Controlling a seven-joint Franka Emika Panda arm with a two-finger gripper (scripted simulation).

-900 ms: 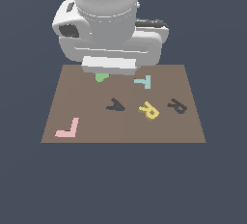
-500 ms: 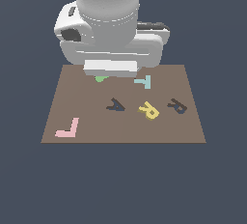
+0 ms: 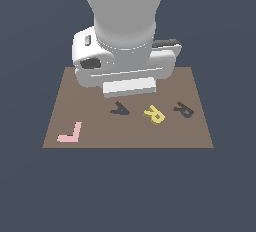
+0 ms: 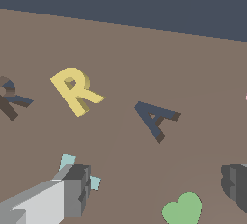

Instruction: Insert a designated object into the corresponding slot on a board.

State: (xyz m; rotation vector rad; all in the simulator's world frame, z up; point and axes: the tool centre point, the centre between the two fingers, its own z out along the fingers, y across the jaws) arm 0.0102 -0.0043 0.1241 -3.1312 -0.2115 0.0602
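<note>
The yellow "R" block (image 3: 154, 114) lies between recesses reading "A" (image 3: 120, 109) and "R" (image 3: 184, 110); tool (image 4: 149, 191) open, empty.

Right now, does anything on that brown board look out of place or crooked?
Nothing is spilled or damaged. The yellow R lies loose on the board, turned askew, between the dark A recess and the empty R slot. The pink L sits apart near a corner.

From the exterior view I can see my gripper; the arm (image 3: 125, 41) covers the board's (image 3: 65, 88) far edge. The wrist view crops the R-shaped slot (image 4: 9, 97) and hides most of the teal T (image 4: 67, 161).
</note>
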